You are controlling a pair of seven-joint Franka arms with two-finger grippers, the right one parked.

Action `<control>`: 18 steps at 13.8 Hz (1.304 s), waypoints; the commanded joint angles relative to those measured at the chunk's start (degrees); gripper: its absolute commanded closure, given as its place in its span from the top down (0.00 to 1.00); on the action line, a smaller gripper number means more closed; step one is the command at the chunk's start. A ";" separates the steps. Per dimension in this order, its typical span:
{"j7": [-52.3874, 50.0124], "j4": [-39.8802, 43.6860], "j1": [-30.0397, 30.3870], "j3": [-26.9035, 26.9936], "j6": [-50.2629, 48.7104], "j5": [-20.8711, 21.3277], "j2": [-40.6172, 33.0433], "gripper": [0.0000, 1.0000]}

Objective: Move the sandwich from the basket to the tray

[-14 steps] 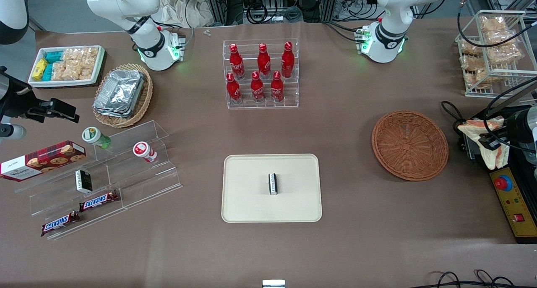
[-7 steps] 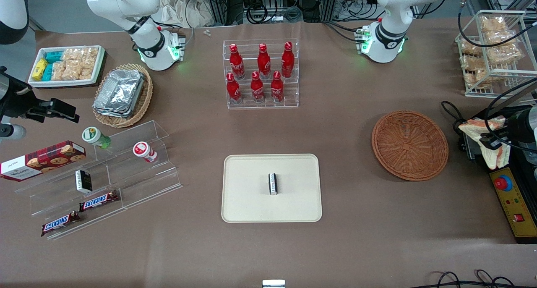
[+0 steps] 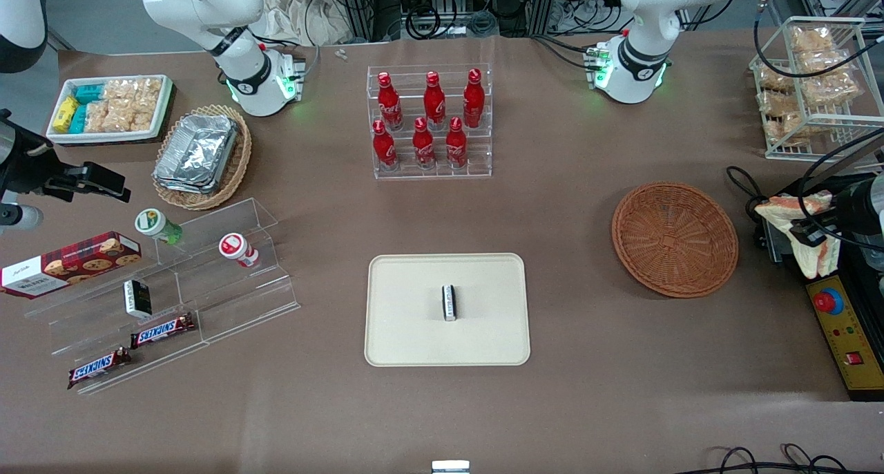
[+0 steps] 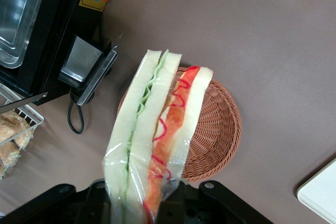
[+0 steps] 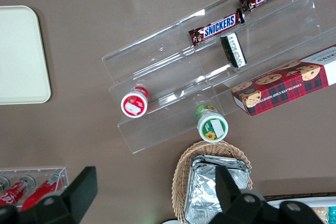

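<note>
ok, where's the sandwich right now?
The sandwich is out of the basket, gripped in the claw and held in the air at the working arm's end of the table, above the black control box in the front view.

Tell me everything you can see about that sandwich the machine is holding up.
The sandwich is a wedge of pale cream bread in clear plastic wrap, showing a green lettuce layer and a red-orange filling with red squiggles. The left arm's tool is shut on it from above, so it hangs below the fingers, lifted in the air. It is out of the round reddish-brown wicker basket, held toward the working arm's end of the table, near the black control box with the red button, and touches nothing but the tool.
</note>
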 commanded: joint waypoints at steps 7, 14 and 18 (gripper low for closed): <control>0.60 1.47 -0.26 -0.39 -1.55 -0.66 0.33 0.00; 0.08 2.60 -0.87 -8.01 -3.13 -2.33 -0.28 0.00; -5.89 2.79 -1.31 -20.40 -1.91 -1.98 1.03 0.00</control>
